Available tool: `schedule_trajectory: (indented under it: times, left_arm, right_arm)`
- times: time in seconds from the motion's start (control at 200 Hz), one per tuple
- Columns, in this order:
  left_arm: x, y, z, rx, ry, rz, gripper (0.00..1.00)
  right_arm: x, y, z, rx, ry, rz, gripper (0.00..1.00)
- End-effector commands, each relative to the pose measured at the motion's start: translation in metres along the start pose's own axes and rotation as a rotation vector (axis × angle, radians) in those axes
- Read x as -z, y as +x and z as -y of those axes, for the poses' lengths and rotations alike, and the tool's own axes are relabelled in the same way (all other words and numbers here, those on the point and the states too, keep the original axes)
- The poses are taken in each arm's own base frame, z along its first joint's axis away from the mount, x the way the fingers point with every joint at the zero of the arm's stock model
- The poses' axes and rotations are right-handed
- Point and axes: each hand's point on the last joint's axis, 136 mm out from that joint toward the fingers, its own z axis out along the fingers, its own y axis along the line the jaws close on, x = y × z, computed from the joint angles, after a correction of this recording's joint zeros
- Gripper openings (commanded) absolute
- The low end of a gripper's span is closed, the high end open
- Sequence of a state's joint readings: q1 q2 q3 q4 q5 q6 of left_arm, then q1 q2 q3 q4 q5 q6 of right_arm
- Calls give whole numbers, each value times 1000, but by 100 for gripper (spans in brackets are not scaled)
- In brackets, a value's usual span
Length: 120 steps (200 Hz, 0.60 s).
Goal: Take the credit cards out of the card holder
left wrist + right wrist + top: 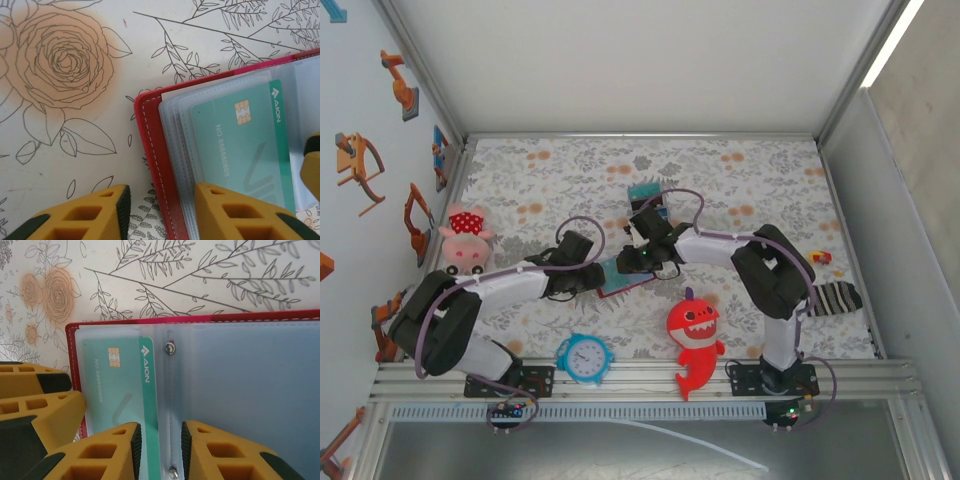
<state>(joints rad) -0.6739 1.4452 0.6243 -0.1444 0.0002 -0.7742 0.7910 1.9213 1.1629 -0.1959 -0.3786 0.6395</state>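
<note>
Card holder (620, 280) lies open and flat on the floral surface (750, 170), mid-surface, between the two hands.

Left hand (592, 272) (160, 215): released, jaws apart and straddling the holder's red stitched edge (147, 150). One finger (80, 215) is over bare surface with a visible gap to the edge, the other over the clear sleeves.

Right hand (642, 260) (161, 450): jaws narrowly apart over the middle of the holder (200, 317), around the right edge of the teal credit card (120, 385) (240, 145). It is not grasping anything yet.

The teal card is seated in a sleeve (chip toward 12 o'clock in both wrist views).

Loose cards (648, 193) lie on the surface at 12 o'clock from the holder, apart from it.

Red shark toy (695, 335) sits at 5 o'clock from the holder.
</note>
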Motion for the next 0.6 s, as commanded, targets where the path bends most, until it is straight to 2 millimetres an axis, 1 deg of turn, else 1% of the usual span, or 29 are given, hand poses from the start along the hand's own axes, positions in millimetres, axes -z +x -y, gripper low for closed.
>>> schedule_trajectory:
  times: [0.0,0.175,0.341,0.596]
  left_arm:
    - [-1,-3,5,2,6,3,35]
    - [-1,-2,3,-2,-3,2,31]
    - [-2,0,1,-4,-11,-8,29]
    - [-5,1,1,-4,-14,-17,26]
  right_arm:
    - [-4,-3,-9,12,-19,-9,27]
    - [-7,-2,-6,4,-13,-20,26]
    - [-12,-1,-13,-4,-62,-33,25]
    - [-15,0,-16,-8,-91,-43,21]
